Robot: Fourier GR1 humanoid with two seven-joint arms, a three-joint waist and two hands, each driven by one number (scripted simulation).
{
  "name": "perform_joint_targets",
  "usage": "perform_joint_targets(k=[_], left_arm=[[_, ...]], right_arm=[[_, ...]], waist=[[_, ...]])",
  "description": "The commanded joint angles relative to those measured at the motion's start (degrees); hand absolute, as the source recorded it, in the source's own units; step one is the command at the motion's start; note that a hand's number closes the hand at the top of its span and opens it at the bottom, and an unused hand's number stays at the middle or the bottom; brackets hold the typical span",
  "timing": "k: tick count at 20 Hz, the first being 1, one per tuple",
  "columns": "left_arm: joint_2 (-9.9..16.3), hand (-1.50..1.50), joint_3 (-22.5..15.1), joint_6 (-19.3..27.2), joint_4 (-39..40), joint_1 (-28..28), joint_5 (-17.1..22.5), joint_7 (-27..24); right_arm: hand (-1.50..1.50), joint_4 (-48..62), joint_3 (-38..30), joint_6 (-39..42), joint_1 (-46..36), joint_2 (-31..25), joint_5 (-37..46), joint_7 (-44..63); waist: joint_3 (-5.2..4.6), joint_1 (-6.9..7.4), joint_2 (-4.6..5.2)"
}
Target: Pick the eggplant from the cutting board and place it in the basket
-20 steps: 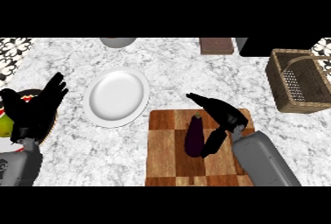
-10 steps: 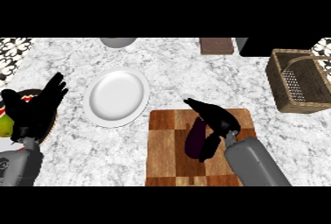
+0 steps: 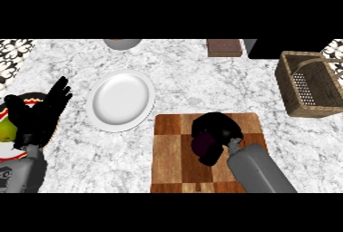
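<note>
Curled over the eggplant [image 3: 206,146] on the cutting board [image 3: 175,154], the right robot hand [image 3: 218,127] is seen closed around it. Left robot hand [image 3: 41,113] is held open beside the plate [image 3: 120,100]. Basket [image 3: 295,90] is set well apart.

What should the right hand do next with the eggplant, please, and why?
Probably lift it straight up. The right hand is curled over the eggplant, which lies on the cutting board, and the basket sits apart, up and to the right, so it needs clearance first.
</note>
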Motion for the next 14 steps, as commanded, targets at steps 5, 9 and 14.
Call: perform_joint_targets(k=[5, 9, 14], left_arm=[[0.10, 0.00, 1.85, -1.11, 3.24, 1.51, -0.97, -4.19], [-0.19, 0.00, 1.59, -1.88, 4.38, 0.64, -1.03, -4.42], [0.11, 0.00, 3.46, 0.01, 2.04, 1.83, 0.38, -0.43]], right_arm=[[1.50, 5.03, 1.38, -1.11, -1.61, 5.06, 4.33, -0.73], [1.50, -6.19, 4.98, -0.83, 8.01, 2.94, 6.05, -0.77], [1.50, -32.70, 13.40, -0.07, 23.25, -1.34, 7.13, 2.20]], waist=[[0.14, 0.02, 0.24], [0.12, -0.60, 0.10], [0.03, -4.10, -1.42]])
